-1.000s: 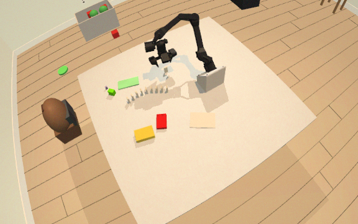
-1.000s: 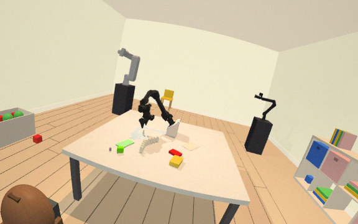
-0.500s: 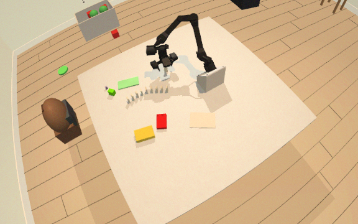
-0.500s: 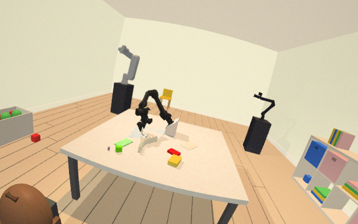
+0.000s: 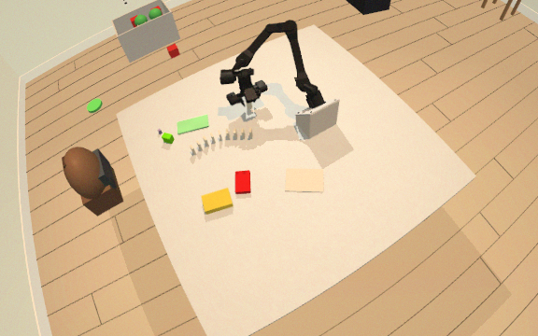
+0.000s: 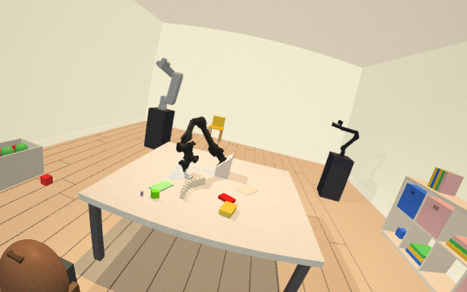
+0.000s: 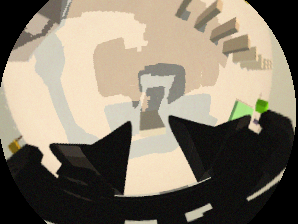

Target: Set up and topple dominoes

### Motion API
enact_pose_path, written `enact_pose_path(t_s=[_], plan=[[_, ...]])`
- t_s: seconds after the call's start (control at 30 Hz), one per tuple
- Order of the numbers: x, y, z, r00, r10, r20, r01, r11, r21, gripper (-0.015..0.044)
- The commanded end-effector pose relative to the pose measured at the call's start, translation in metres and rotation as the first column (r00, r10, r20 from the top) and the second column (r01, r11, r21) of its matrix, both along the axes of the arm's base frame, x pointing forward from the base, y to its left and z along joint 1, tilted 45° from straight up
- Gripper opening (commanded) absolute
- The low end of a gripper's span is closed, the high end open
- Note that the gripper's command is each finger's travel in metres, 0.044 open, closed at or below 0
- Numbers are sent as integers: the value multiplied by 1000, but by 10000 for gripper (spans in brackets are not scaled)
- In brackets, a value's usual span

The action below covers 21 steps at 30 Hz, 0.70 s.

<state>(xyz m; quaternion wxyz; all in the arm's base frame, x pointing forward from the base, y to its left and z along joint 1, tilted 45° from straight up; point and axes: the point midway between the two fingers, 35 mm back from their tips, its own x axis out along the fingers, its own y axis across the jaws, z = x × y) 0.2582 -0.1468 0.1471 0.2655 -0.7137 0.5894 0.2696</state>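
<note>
Several pale dominoes stand in a curved row (image 5: 227,135) (image 6: 182,194) (image 7: 236,44). My gripper (image 5: 249,103) (image 6: 185,169) (image 7: 149,121) points down at the table behind the row's right end as the top view shows it. Its fingers are part-way apart. A loose domino (image 7: 152,132) shows between and beyond the fingertips in the wrist view, with a gap to each finger. Whether it stands or lies is hard to tell. The standing row is off to the upper right in the wrist view, apart from the fingers.
A light green slab (image 5: 192,124) (image 6: 161,186) and a green cube (image 5: 168,138) (image 6: 155,194) lie near the row's left end. A red block (image 5: 243,181), a yellow block (image 5: 217,200) and a pale square (image 5: 304,180) lie in front. A grey panel (image 5: 318,119) stands by the arm's base.
</note>
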Motion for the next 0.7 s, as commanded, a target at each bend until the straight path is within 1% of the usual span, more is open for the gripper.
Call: enact_pose_path(t_s=[0.0,0.03,0.37,0.5,0.67], plan=[[1,0,-1,1000,5,-2,-5,1000,3,125],[1,0,-1,1000,5,-2,-5,1000,3,107],[1,2,1,1000,5,-2,-5,1000,4,107],[1,40,32,1000,0,-6,0,1000,24,107],[-16,85,81,1000,-1,-6,1,1000,13,107]])
